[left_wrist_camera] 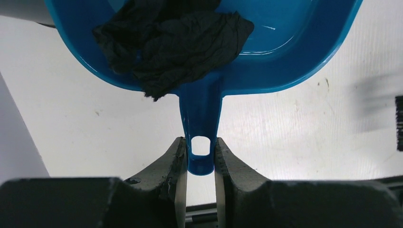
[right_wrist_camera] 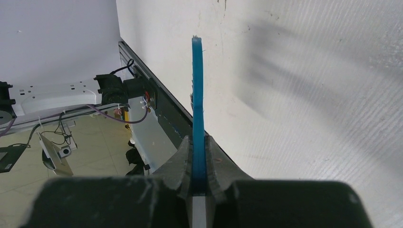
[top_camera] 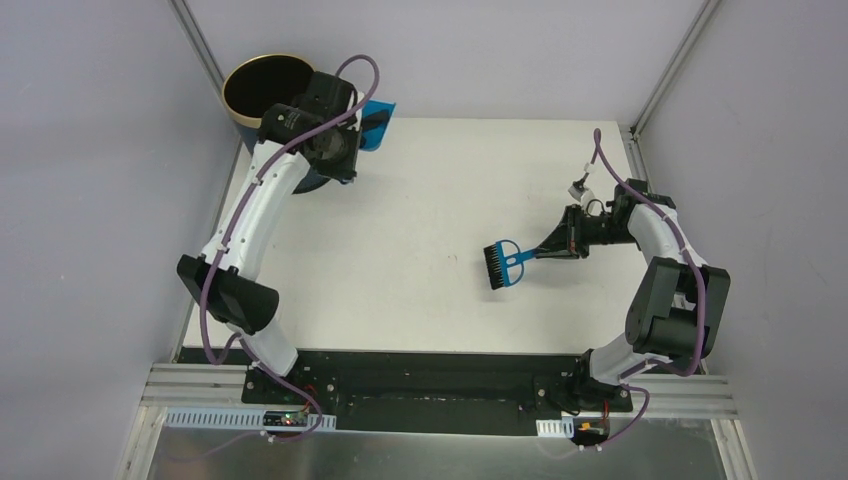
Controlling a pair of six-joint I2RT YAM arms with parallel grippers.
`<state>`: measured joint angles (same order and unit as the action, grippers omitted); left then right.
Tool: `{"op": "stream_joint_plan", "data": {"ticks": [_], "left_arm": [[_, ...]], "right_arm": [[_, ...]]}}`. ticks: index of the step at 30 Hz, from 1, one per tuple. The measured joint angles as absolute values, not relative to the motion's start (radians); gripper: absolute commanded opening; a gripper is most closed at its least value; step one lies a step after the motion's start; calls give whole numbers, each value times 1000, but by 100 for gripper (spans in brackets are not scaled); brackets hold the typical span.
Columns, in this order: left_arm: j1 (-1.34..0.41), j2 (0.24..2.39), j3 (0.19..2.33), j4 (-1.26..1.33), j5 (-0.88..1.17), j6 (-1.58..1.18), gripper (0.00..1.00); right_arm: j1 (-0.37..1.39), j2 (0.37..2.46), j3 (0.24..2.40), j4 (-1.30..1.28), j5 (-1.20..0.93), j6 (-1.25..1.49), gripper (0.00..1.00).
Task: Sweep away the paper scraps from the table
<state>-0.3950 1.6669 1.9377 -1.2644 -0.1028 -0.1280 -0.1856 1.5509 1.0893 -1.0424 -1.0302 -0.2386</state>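
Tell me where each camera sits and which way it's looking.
Top external: above and behind the arms, looking down at the table; both arms show.
Left wrist: on the left arm, facing the dustpan holding black crumpled paper; left fingers show.
Right wrist: on the right arm, facing along the brush; right fingers show.
Top and right wrist share the brush.

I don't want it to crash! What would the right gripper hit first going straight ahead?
The table top, with the brush. Clamping the brush, the right gripper points down across the table.
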Motion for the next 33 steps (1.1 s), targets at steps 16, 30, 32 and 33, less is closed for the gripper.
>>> {"op": "stream_joint_plan", "data": {"ticks": [16,30,32,33], "left_arm": [[-177,1910,2357,-1308,39,-127,0],[-20,1986,2283,-962,410,-341,0],[9,1980,2217,-878,464,-405,0],[25,1973,2175,-832,490,-439,0]], "right_arm": [[-186,1550,1089,-1055,-1037,-257,0],[-186,1543,1089,-1059,-1033,-261,0],[-186,1540,1089,-1059,-1034,-261,0],[-186,1539,1089,-1059,-1033,-261,0]]}}
